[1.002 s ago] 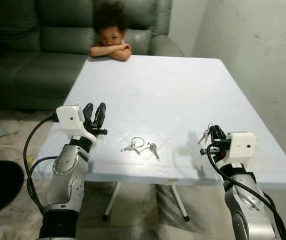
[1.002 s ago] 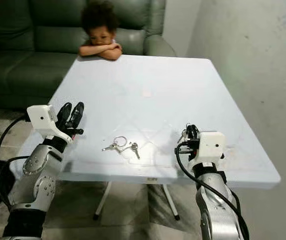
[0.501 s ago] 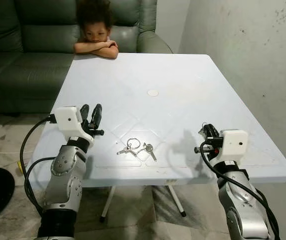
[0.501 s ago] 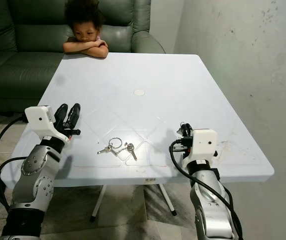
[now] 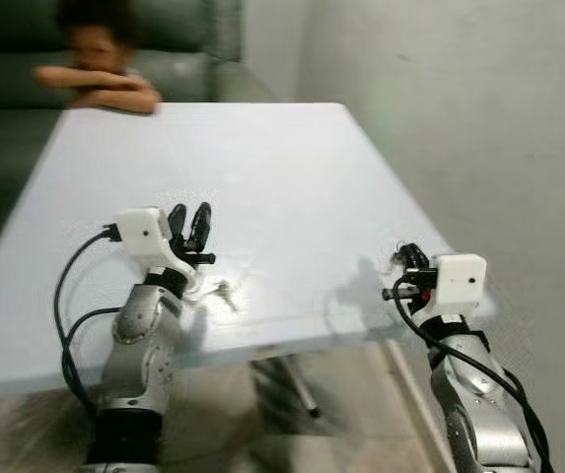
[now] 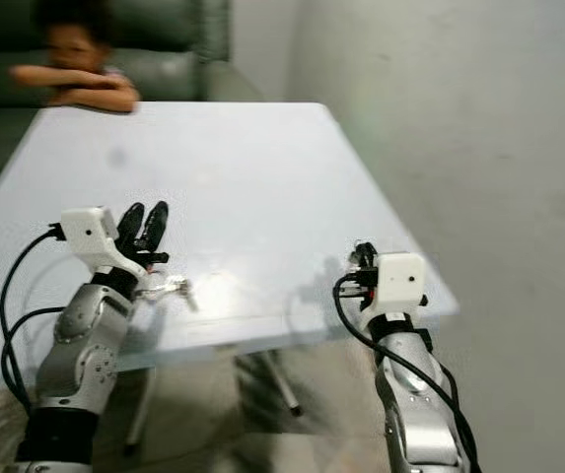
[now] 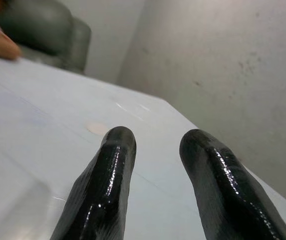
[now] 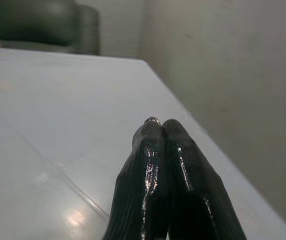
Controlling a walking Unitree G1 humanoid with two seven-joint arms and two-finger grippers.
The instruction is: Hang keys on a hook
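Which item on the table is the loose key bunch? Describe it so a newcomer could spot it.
Start at the pale table and go to its near edge. The keys lie flat there, just beside the left gripper, open above them. They are small, silvery and blurred.

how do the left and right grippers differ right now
The left gripper has its fingers spread with a clear gap and nothing between them; the right gripper has its fingers pressed together, a bit of metal showing at the tips. The left sits near the loose keys; the right is near the table's right edge. Both hover over the table.
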